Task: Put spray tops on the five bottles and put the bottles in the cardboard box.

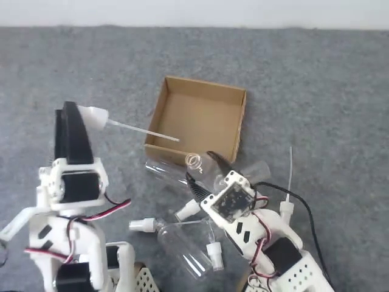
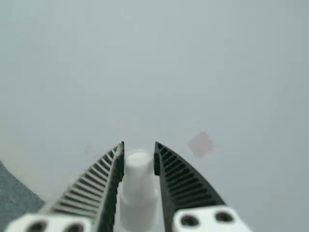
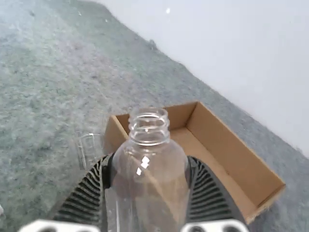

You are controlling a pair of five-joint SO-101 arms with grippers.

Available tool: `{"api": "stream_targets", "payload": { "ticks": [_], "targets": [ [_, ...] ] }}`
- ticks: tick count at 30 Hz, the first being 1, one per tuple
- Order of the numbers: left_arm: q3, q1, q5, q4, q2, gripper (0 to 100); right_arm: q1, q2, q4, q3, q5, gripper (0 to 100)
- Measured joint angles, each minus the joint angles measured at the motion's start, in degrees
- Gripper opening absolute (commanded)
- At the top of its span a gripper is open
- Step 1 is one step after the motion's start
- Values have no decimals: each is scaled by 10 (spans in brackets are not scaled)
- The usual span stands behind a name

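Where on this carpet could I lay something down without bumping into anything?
Bare carpet lies between the cardboard box and the far wall, and out past the box on the right arm's side. The box's floor is bare too. It is crowded between the two arms, on the box's near side: lying bottles and loose spray tops.

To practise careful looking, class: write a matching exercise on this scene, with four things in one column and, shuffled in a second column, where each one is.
Things
1. spray top with long tube
2. topless bottle
3. cardboard box
4. lying bottle

Places
A. in the right gripper
B. on the carpet between the two arms
C. in the left gripper
D. on the carpet beyond both arms

Pairs: 1-C, 2-A, 3-D, 4-B.
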Motion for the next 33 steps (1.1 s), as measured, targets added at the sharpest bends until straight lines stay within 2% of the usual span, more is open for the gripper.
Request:
{"api": "stream_targets", "payload": {
  "ticks": [3, 7, 16, 23, 33],
  "targets": [
    [2, -28, 0, 0, -2, 13, -12, 0, -16, 0, 13, 7],
    [3, -29, 0, 0, -2, 13, -13, 0, -19, 0, 15, 7],
    [3, 25, -46, 1, -2, 13, -15, 0, -21, 1, 15, 7],
    [3, 40, -85, 1, -2, 13, -15, 0, -21, 1, 15, 7],
    [3, 102, -137, 69, -2, 13, -15, 0, -21, 1, 15, 7]
  ]
}}
